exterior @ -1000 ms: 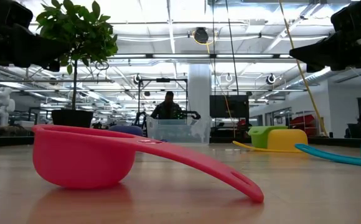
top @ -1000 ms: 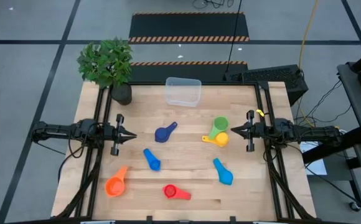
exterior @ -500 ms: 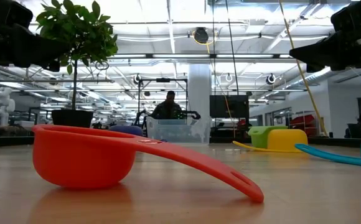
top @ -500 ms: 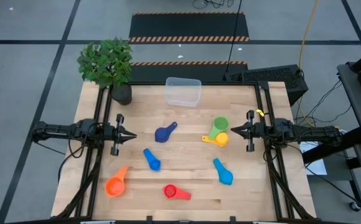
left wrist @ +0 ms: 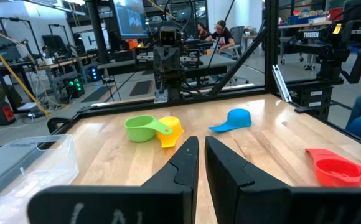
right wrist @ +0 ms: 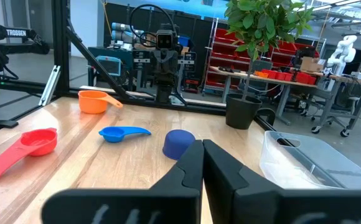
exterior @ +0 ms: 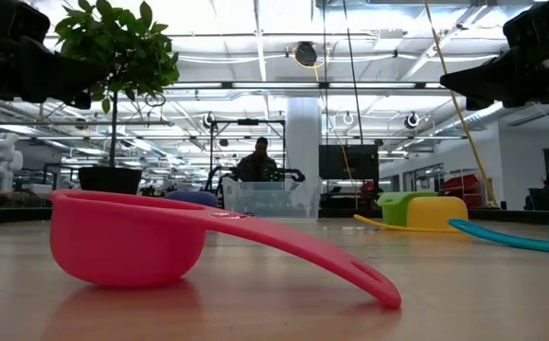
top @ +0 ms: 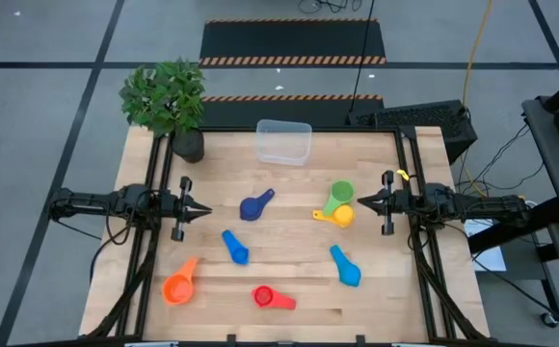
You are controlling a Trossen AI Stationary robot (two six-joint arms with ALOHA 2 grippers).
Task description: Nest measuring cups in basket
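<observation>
Cups lay loose on the table, none nested, none in the basket, which sat empty at 12 o'clock on the far edge.

Layout from table centre:
- dark blue cup near centre, mouth down
- mid blue cup toward 7
- orange cup out at 8
- red cup at 6
- light blue cup at 4, dome up
- green cup and yellow cup touching at 3

Spread out probably so each gets its own pick.

Cups were smooth moulded plastic: round bowls, short flat handles. Basket was thin clear plastic with rounded corners. Table was pale wood planks.

My left end effector hung at 9, clenched on nothing. My right end effector hung at 3 beside the green cup, also clenched and empty. Potted plant stood at 11.
</observation>
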